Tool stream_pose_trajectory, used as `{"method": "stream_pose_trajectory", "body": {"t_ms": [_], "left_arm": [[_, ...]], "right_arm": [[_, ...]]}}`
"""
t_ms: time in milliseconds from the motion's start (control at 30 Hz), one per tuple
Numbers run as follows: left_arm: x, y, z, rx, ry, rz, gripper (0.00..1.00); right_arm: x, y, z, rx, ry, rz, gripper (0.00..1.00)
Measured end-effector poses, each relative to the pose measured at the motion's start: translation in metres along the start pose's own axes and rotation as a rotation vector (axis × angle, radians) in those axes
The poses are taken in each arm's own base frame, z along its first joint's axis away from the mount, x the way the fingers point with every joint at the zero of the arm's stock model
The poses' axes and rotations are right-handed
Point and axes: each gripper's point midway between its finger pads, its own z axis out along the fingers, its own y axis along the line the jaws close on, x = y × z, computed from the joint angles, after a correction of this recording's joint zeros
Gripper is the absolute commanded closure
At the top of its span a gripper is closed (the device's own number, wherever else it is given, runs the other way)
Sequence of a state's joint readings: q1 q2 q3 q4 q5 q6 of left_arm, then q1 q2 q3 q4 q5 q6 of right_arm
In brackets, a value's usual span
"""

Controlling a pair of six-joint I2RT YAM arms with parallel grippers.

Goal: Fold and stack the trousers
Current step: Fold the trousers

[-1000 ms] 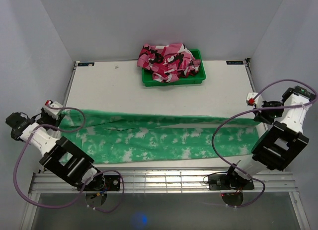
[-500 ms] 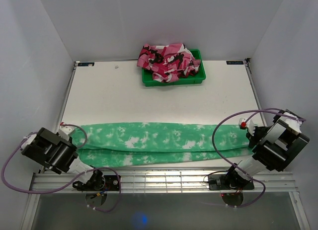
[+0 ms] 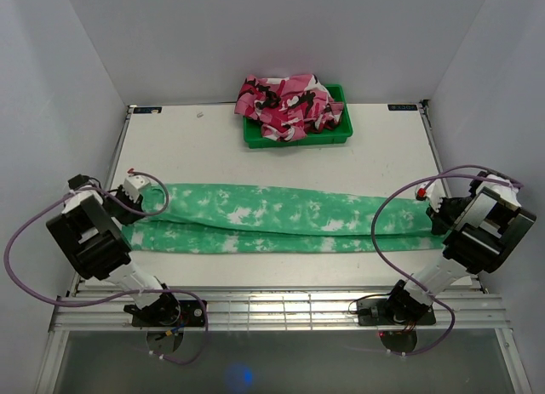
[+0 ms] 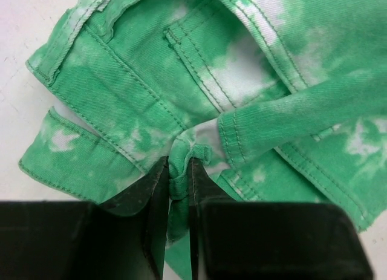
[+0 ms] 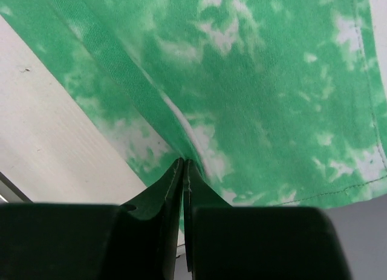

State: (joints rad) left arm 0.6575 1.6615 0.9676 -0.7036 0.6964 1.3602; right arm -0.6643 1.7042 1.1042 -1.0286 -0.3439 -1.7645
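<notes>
The green and white tie-dye trousers [image 3: 281, 217] lie folded lengthwise as a long narrow band across the table, left to right. My left gripper [image 3: 146, 198] is at the band's left end, the waist end. In the left wrist view it [image 4: 179, 171] is shut on a bunched bit of the cloth [image 4: 242, 80] near a pocket seam. My right gripper [image 3: 430, 208] is at the right end, by the leg hems. In the right wrist view it [image 5: 182, 168] is shut on a fold of the cloth [image 5: 254, 80].
A green bin [image 3: 339, 137] holding crumpled pink camouflage clothing [image 3: 289, 105] stands at the back middle of the white table [image 3: 255, 160]. A slatted metal rail [image 3: 272, 309] runs along the near edge. Grey walls close in both sides.
The trousers stayed a long narrow band. Both grippers pulled the far edge toward the near side, then carried the band back toward the table's middle.
</notes>
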Motion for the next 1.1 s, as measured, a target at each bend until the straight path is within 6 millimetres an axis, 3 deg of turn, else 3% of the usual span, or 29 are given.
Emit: {"method": "stream_pose_trajectory", "body": {"t_ms": [33, 100, 167, 267, 400, 533, 633, 833, 967, 1100], "left_arm": [[-0.001, 0.001, -0.002, 0.007, 0.001, 0.006, 0.55], [-0.004, 0.006, -0.011, 0.017, 0.0, 0.03, 0.34], [-0.007, 0.016, -0.027, 0.001, -0.015, 0.06, 0.02], [-0.008, 0.027, -0.053, -0.045, -0.034, 0.098, 0.02], [-0.015, 0.026, -0.087, -0.1, -0.04, 0.188, 0.02], [-0.034, 0.015, -0.101, -0.113, -0.044, 0.316, 0.02], [-0.039, 0.002, -0.093, -0.085, -0.044, 0.375, 0.02], [-0.026, -0.028, -0.052, 0.018, -0.014, 0.4, 0.02], [-0.024, -0.024, -0.039, 0.013, 0.015, 0.434, 0.02], [-0.023, -0.014, -0.031, -0.001, 0.038, 0.456, 0.12]], "right_arm": [[0.0, 0.001, 0.0, -0.003, 0.0, 0.002, 0.92], [-0.001, 0.003, 0.0, -0.01, -0.001, 0.006, 0.92], [-0.001, 0.004, -0.001, -0.012, -0.001, 0.008, 0.92], [-0.003, 0.005, -0.005, -0.004, 0.0, 0.003, 0.92], [-0.008, 0.008, -0.015, 0.017, 0.005, -0.011, 0.92], [-0.011, 0.009, -0.02, 0.027, 0.007, -0.023, 0.92], [-0.011, 0.011, -0.02, 0.022, 0.006, -0.025, 0.92], [-0.01, 0.011, -0.019, 0.015, 0.006, -0.023, 0.92], [-0.01, 0.009, -0.019, 0.012, 0.006, -0.022, 0.92], [-0.01, 0.008, -0.019, 0.01, 0.005, -0.02, 0.92]]}}
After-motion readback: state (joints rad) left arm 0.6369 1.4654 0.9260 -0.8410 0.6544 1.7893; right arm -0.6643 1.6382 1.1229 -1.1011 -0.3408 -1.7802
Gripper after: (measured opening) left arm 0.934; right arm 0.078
